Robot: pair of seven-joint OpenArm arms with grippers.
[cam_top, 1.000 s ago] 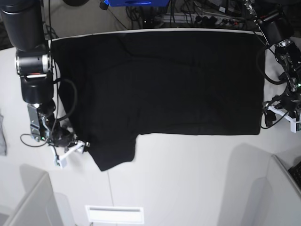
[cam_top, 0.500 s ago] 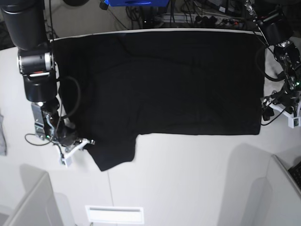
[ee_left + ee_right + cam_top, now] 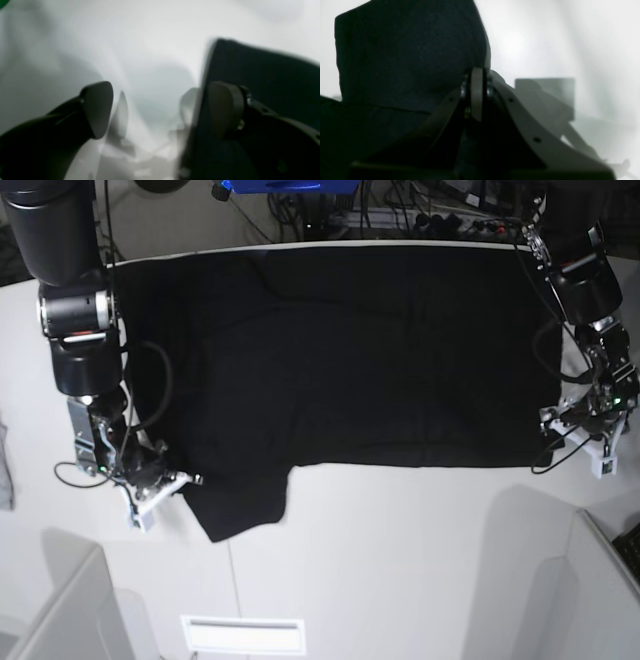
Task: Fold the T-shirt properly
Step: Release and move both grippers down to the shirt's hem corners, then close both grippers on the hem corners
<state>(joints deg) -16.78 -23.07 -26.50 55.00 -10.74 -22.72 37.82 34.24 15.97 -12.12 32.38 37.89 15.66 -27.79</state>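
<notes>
Since a second ago the right gripper (image 3: 476, 100) has closed, seemingly pinching the sleeve of the T-shirt (image 3: 350, 360) spread flat on the bench (image 3: 400, 560), while the left gripper (image 3: 160, 110) straddles the hem, wide open, ready to lift together.

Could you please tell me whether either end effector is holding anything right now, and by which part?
The right end effector is shut on the sleeve edge of the black cloth T-shirt. The left end effector is open, straddling its side edge.
</notes>
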